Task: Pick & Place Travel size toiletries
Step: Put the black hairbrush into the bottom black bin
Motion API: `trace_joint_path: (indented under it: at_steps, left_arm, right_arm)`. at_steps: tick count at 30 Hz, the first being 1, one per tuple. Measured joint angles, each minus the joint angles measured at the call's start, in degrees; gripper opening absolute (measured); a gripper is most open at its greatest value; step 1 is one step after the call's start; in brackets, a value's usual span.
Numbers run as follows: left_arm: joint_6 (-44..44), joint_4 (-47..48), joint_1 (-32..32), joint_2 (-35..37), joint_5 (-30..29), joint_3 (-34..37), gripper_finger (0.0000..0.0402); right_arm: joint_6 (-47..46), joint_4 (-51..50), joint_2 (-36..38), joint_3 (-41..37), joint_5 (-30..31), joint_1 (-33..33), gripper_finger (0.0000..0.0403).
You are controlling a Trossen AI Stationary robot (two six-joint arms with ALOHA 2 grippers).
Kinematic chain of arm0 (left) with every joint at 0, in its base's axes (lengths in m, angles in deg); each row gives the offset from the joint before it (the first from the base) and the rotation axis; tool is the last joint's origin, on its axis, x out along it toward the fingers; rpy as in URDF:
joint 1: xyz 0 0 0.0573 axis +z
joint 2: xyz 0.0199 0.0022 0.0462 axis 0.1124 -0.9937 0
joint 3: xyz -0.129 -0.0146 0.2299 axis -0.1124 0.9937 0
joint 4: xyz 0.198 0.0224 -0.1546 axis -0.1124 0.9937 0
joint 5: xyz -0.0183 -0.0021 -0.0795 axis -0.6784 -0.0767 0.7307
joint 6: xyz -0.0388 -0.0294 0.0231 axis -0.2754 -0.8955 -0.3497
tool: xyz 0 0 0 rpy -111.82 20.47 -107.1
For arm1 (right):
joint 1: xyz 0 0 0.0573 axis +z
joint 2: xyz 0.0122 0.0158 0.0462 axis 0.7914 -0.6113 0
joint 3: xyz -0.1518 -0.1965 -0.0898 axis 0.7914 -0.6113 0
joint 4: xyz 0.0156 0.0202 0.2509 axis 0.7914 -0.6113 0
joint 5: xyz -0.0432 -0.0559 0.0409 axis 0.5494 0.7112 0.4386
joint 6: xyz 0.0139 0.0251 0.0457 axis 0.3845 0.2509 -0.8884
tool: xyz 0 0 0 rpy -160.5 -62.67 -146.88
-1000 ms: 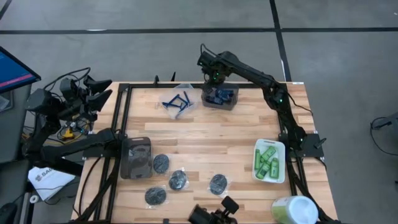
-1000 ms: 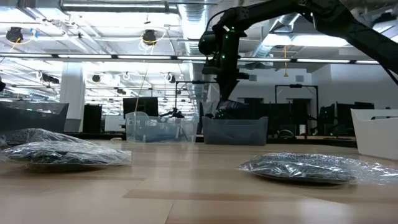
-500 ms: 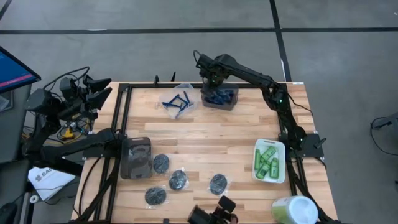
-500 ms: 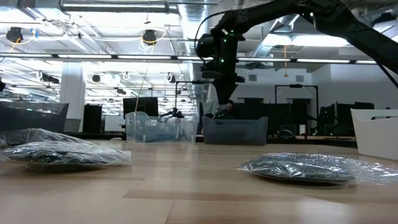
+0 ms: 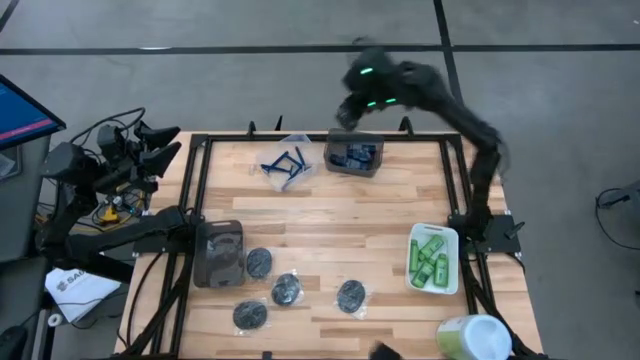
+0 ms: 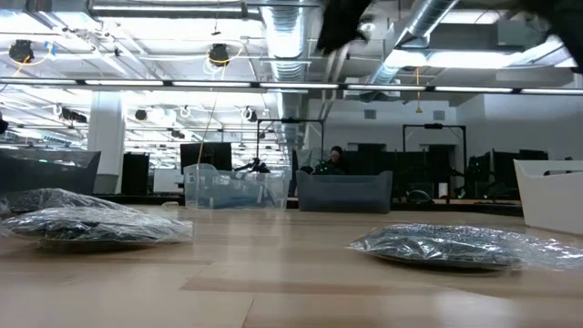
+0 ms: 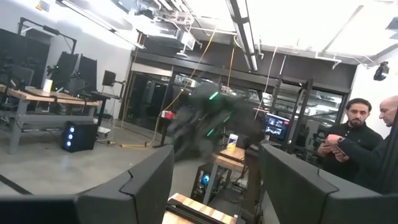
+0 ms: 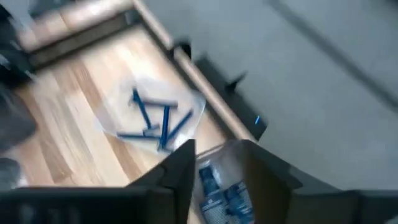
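My right gripper (image 8: 217, 154) is open and empty, high above the table's far edge; it shows as a dark blur in the high view (image 5: 348, 108). Below it a grey bin (image 5: 353, 157) holds dark navy tubes (image 8: 224, 193). A clear bin (image 5: 285, 165) to the left of it holds thin blue razors (image 8: 152, 121). A white tray (image 5: 447, 238) at the right holds green mini bottles (image 5: 430, 262). Several wrapped dark discs (image 5: 287, 289) lie flat on the near table. My left gripper (image 7: 214, 180) is open and empty, parked off the table's left side (image 5: 150, 145).
A second grey bin (image 5: 220, 252) stands at the near left. A large pale-green-topped tub (image 5: 470, 338) stands at the near right corner. Bare wood lies across the middle of the table (image 5: 340, 215). Two people (image 7: 364, 146) stand in the room beyond.
My right gripper has risen quickly from just over the grey bin of navy tubes, up and toward the table's far edge, leaving the top of the low view. The bins and their contents have stayed where they were.
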Motion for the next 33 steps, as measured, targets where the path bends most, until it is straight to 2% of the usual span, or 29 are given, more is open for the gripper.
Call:
trace_joint_path:
  at_steps: [8,12,16,25,29,33]
  left_arm:
    - [0.0,4.5,0.0,-0.8,0.2,0.0,0.0231]
    - [0.0,6.0,0.0,-2.3,1.1,0.0,0.0224]
    - [0.0,5.8,0.0,-4.3,1.3,0.0,0.0216]
    - [0.0,5.7,0.0,-11.6,2.9,0.0,0.0205]
    - [0.0,5.3,0.0,-14.6,5.4,0.0,0.0204]
    - [-0.1,5.3,0.0,-17.0,9.4,0.0,0.0204]
  right_arm:
    - [6.1,-7.5,22.4,-3.0,-0.3,3.3,0.001]
    - [5.6,-7.8,35.1,-12.9,-0.2,3.5,0.0013]
    - [2.7,-2.4,49.1,-28.8,1.6,3.5,0.0004]
    - [-1.1,27.1,80.4,-72.8,2.8,2.5,0.0002]
    - [-5.3,37.3,90.3,-89.4,2.2,2.4,0.0002]
    - [-8.1,48.7,98.8,-102.3,2.4,2.4,0.0002]
